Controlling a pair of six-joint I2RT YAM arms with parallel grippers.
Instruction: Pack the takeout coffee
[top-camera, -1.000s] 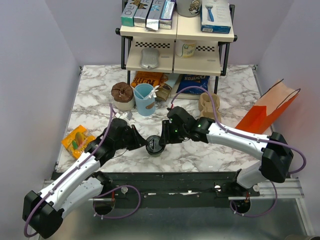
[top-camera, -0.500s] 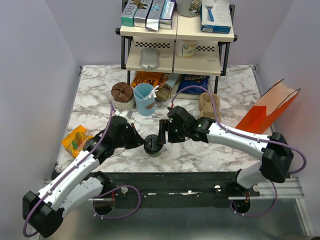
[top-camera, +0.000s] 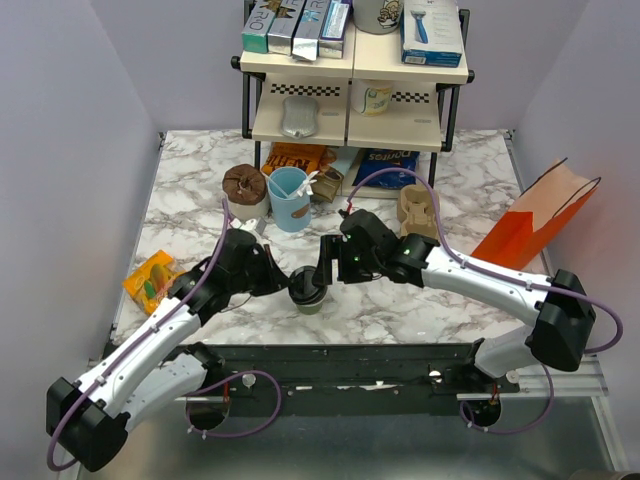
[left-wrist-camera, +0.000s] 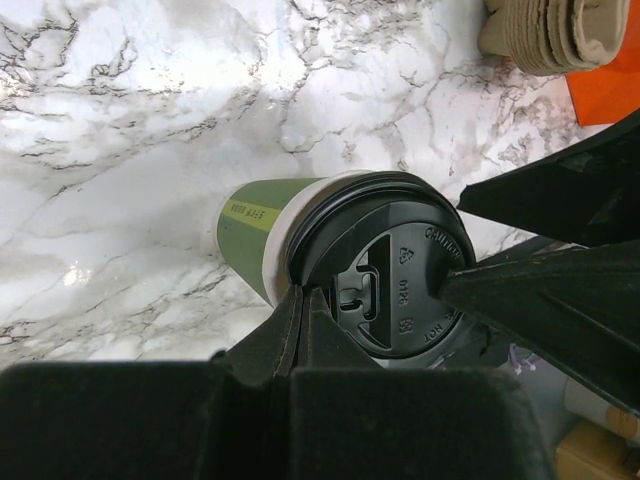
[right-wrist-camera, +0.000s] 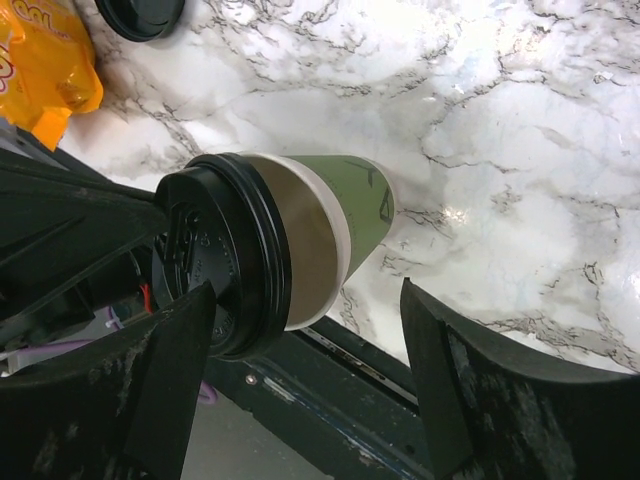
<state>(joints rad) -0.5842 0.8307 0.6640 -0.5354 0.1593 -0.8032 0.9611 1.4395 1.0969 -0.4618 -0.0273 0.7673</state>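
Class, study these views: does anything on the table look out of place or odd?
A loose black lid lies on the marble table beside the orange snack packet, no cup under it. The takeout coffee has its own lid tilted off the rim.

Blue cup (top-camera: 289, 200), orange bag (top-camera: 538, 218), snack packet (top-camera: 153, 281) on marble table (top-camera: 195, 172)
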